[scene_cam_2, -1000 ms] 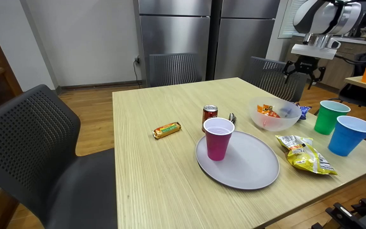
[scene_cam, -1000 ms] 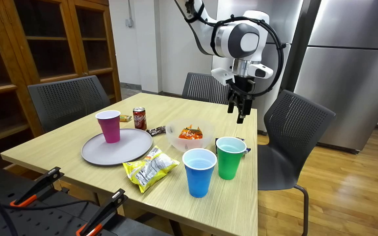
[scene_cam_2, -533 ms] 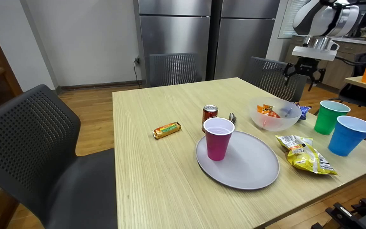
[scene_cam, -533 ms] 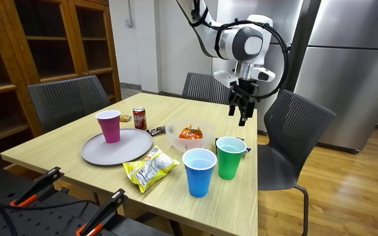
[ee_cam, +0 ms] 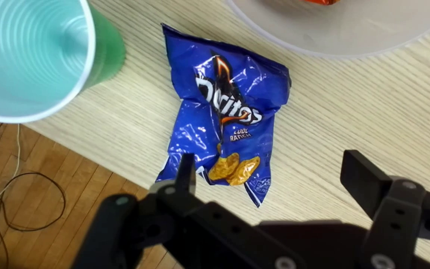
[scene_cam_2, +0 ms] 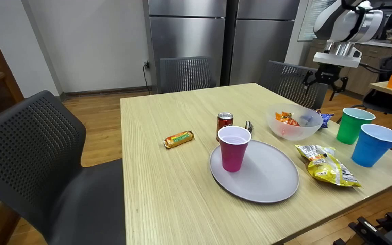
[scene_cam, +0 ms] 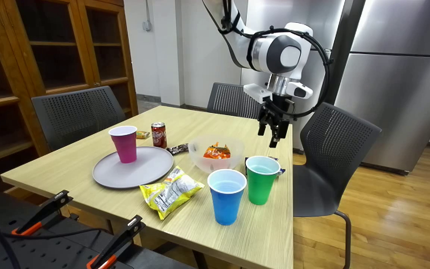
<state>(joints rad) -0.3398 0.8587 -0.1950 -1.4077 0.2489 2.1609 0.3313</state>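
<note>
Wrist view shows one hand [ee_cam: 273,176], one blue bag [ee_cam: 226,112], one cup [ee_cam: 45,58].

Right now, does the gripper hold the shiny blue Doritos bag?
No, in the wrist view the gripper stands open, its fingers wide apart, and the shiny blue Doritos bag lies on the light wood-grain table.

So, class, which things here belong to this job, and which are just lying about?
Likely in the job: open hand, blue chip bag nearest it.
Apparently lying about: green cup, blue cup, pink cup, plate, bowl, can, yellow bag, gold packet.
</note>
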